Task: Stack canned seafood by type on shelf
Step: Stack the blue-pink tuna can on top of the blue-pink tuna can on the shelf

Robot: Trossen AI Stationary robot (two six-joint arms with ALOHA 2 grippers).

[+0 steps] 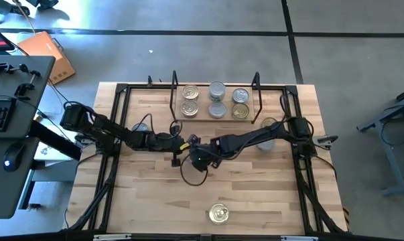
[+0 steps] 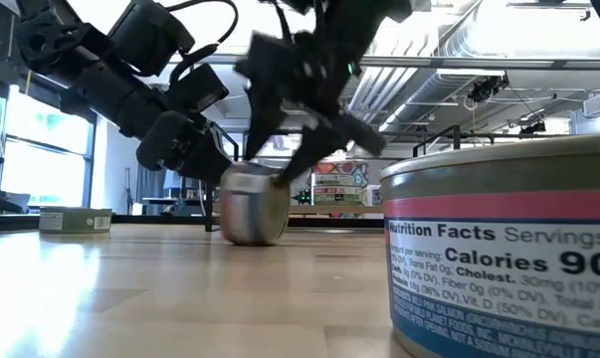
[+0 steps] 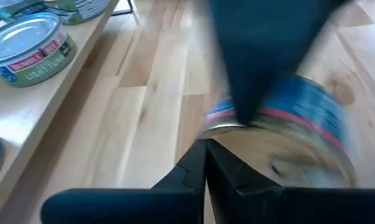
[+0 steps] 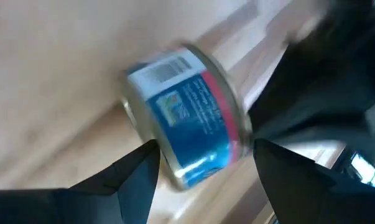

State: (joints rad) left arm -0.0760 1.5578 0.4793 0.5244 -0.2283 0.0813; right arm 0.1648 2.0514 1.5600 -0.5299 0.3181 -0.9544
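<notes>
From above, the two arms meet at the middle of the table (image 1: 148,201), the left gripper (image 1: 179,143) and the right gripper (image 1: 194,151) almost touching. Behind them the shelf (image 1: 215,119) carries six cans (image 1: 216,100) in three columns. A gold-lidded can (image 1: 219,213) sits alone near the front edge, and another can (image 1: 269,124) lies beside the right arm.

At table height, a tilted tin (image 2: 253,202) hangs above the wood between the two dark grippers, and a big can label (image 2: 499,268) fills the foreground.

The left wrist camera shows that gripper's fingers (image 3: 193,171) pressed together, clenched on nothing, just before the blue-labelled tin (image 3: 299,134).

The right wrist camera shows the right gripper's fingers (image 4: 134,171) spread apart on either side of the same tin (image 4: 184,115), which it holds tipped in the air.
</notes>
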